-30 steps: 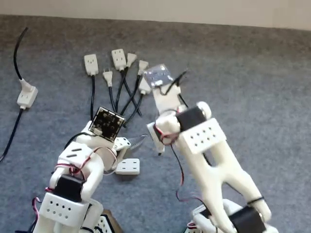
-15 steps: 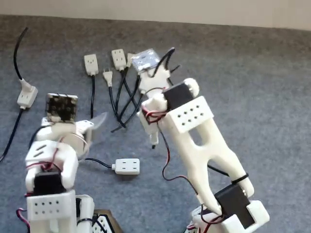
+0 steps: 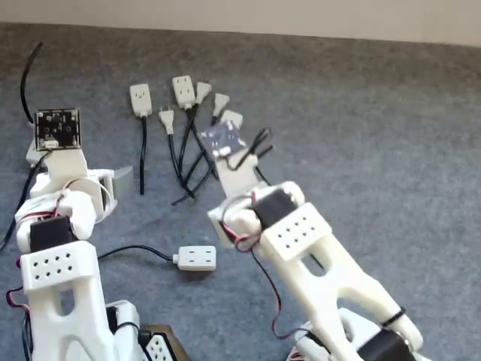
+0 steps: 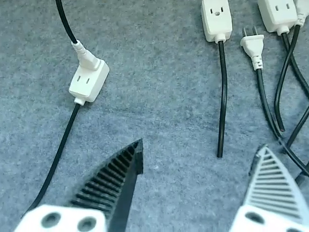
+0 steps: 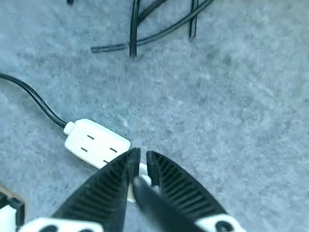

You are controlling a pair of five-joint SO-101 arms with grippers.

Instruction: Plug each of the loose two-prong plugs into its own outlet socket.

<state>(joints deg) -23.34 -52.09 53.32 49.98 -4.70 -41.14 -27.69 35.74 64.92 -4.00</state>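
We find the right pincer (image 5: 142, 153) drawn narrow and clamped on what we take to be a white plug (image 5: 141, 170), with its black cord trailing back beneath the fingers. It sits just beside the outlet block (image 5: 96, 142). The block lies flat toward the near edge of the tabletop (image 3: 391, 135), slots facing up, and its own cord runs off toward the left edge. Plug and block look close to touching. We cannot tell how the prongs are turned.

The left pincer (image 4: 203, 145) stands wide and holds nothing. It hangs above bare surface near the left edge, between a mated plug and socket (image 4: 87, 79) and a single socket (image 4: 217, 17) on a short cord. One loose plug (image 4: 252, 46) lies just beside that socket, and further plugs lie among the tangled cords (image 3: 192, 158) toward the far edge.

Our judgement is that the step in hand is seating the held plug in the block. To do it well, the prongs should be squared to one slot pair before any pressure, then pushed straight in rather than at a slant. The block looks light and is unrestrained, so it will likely slide or tip. Bracing it at the cord end with the free left pincer would be prudent. The trailing cord should be kept off the block's face.
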